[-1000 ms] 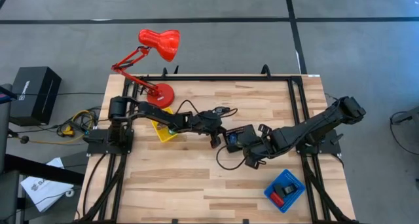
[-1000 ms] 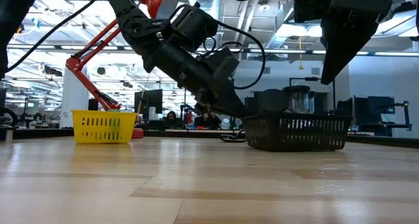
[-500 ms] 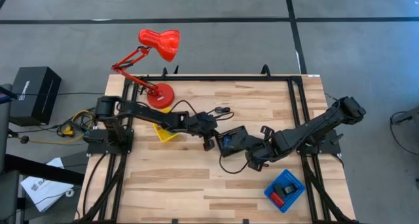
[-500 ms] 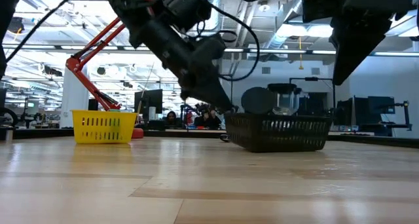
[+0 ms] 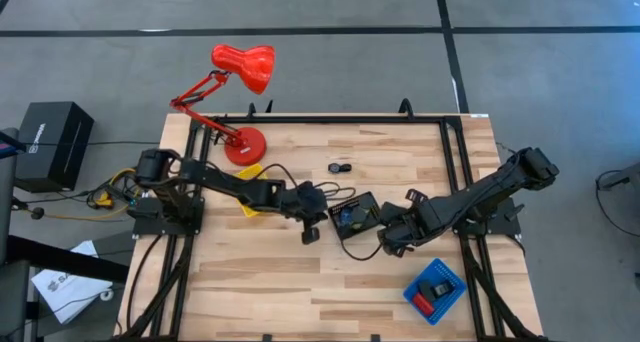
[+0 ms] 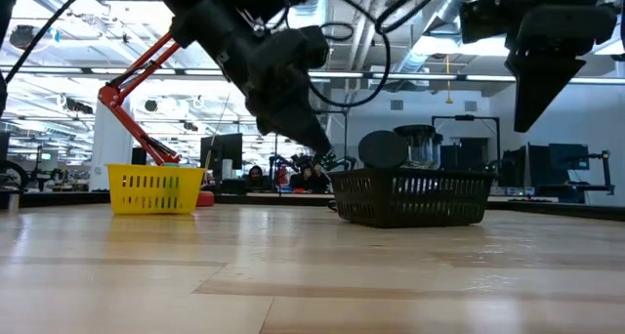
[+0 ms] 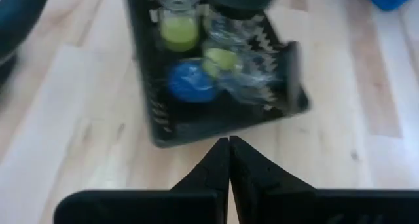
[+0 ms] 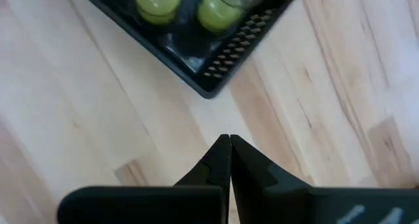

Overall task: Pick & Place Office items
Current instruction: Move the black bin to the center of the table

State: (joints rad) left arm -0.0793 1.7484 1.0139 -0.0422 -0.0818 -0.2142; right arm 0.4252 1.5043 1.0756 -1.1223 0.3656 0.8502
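A black mesh tray (image 5: 356, 214) stands mid-table holding office items: green-filled clear jars (image 7: 178, 29), a blue disc (image 7: 188, 80) and a black disc (image 6: 383, 148). My left gripper (image 7: 229, 140) is shut and hangs just above and short of the tray's left edge (image 6: 325, 154), touching nothing. My right gripper (image 8: 229, 139) is also shut. It hovers above the bare wood beside the tray's near-right corner (image 5: 386, 246), well off the table (image 6: 527, 127). One small black item (image 5: 340, 167) lies alone on the wood farther back.
A yellow tray (image 5: 250, 200) sits partly under my left arm. A blue tray (image 5: 436, 290) with a black and a red block stands at the near right. The red desk lamp (image 5: 240, 102) stands at the far left. Bare wood lies along the near side.
My left gripper, shut throughout, has drawn back toward the table's left edge and risen off the black tray's edge. The tray has slid a little toward the left with it and now stands still, upright.
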